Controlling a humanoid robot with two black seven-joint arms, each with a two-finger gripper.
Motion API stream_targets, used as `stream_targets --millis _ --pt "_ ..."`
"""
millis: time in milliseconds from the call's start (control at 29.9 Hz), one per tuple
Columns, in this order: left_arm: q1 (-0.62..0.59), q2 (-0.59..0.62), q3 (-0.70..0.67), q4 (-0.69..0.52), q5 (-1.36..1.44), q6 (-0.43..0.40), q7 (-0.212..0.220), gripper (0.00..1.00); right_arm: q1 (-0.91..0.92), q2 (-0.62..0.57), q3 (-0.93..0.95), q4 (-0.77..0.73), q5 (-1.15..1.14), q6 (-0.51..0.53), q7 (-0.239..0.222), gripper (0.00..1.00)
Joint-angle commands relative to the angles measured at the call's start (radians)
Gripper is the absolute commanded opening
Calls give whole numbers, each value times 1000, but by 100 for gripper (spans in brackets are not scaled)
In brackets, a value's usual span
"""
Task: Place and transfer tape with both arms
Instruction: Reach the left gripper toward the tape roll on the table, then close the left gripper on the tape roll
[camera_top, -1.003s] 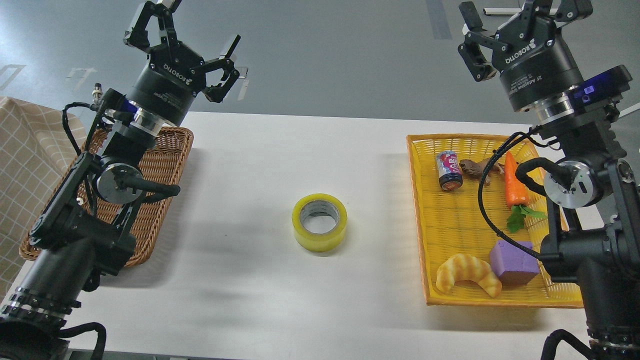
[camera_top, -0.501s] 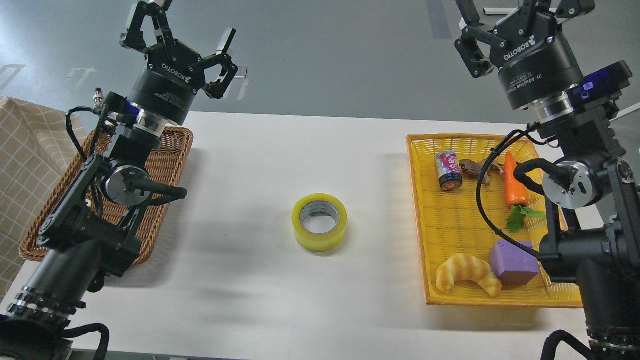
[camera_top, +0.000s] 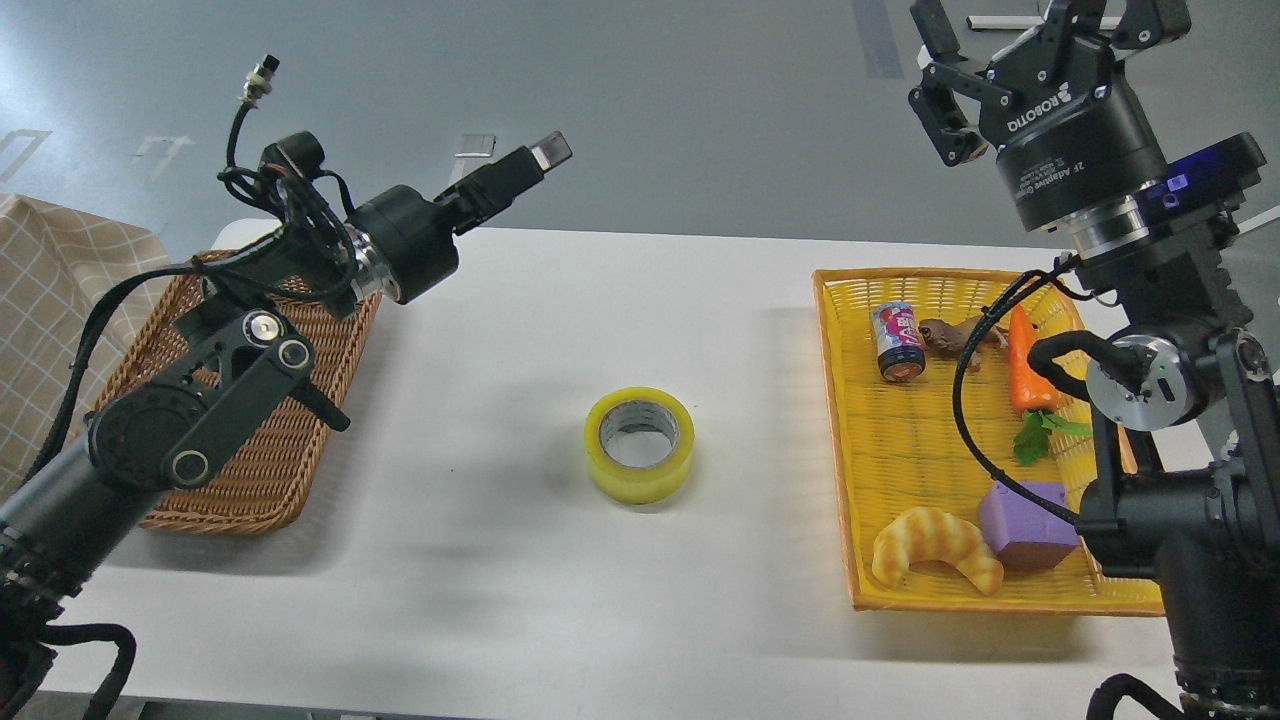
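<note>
Tape (camera_top: 639, 445): a wide yellow translucent roll with a grey-white core, lying flat with its hole facing up, near the middle of the white table (camera_top: 560, 590). Nothing touches it.

Left gripper (camera_top: 535, 160): reaching in from the left, raised above the table's far edge and well apart from the roll. It is seen edge-on, so I cannot tell whether its jaws are spread or pressed together.

Right gripper (camera_top: 1030, 40): high at the upper right, pointing up, jaws spread and holding nothing (its fingers are partly cut off by the top edge).

Wicker basket (camera_top: 300, 420): brown, at the left of the table, partly under the left arm.

Yellow tray (camera_top: 860, 480): at the right, holding a can (camera_top: 899, 341), a carrot (camera_top: 1024, 360), a purple block (camera_top: 1025, 525) and a croissant toy (camera_top: 935, 545).

Risk: the roll looks smooth and rounded, so an off-centre pinch could let it slip or skid along the table. The croissant toy is a similar yellow and might be mistaken for it. A handover between two arms could drop the roll if one lets go early.
</note>
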Motion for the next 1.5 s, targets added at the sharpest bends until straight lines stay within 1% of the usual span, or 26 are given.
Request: stream_targets --millis 0,67,134,267,368,535,602,702,869,969,1070,1137,1170,1203,1237,1270,1337,1471 --pt "-13 4 160 37 207 136 -18 98 5 0 0 0 0 -1 -2 100" --pt "-23 4 197 56 255 176 -18 98 5 0 0 0 0 -1 -2 100" --pt "-28 4 266 85 316 234 -18 98 5 0 0 0 0 -1 -2 100" --pt "-19 6 377 94 376 285 -21 98 7 0 2 0 0 -1 -2 100" --pt "-31 5 481 119 407 339 -21 98 10 0 2 0 0 -1 -2 100" --pt "-31 -9 506 142 405 343 -21 98 9 0 0 3 0 -1 -3 100" --pt "-33 -34 507 190 404 343 -23 98 9 0 0 5 2 -1 -3 100" --pt "-34 -71 507 223 388 343 -23 98 9 0 0 3 2 -1 -5 100" --pt "-39 -115 507 301 373 342 -66 98 -1 0 0 3 0 -1 -3 100" --pt "-39 -132 507 332 361 340 -70 97 -2 0 0 2 0 -1 -3 100" --pt "-39 -143 509 336 359 340 -72 95 -1 0 0 2 0 -1 -3 100" --pt "-39 -143 509 338 359 339 -73 90 -1 0 0 2 0 -1 -3 100" --pt "-40 -143 509 336 359 337 -76 82 -1 0 0 0 0 -1 -3 100" --pt "-40 -141 509 338 361 336 -90 73 -1 0 -1 0 0 -1 -3 100" --pt "-40 -141 510 338 361 336 -99 69 -2 0 -1 0 0 -1 -3 100" --pt "-40 -141 510 338 362 334 -119 63 -4 0 -1 0 0 -1 -3 100" --pt "-42 -135 530 338 362 334 -142 56 -7 0 -1 2 0 -1 -3 100" --pt "-68 -127 596 338 359 334 -153 48 -10 0 -1 2 0 -1 -3 100"
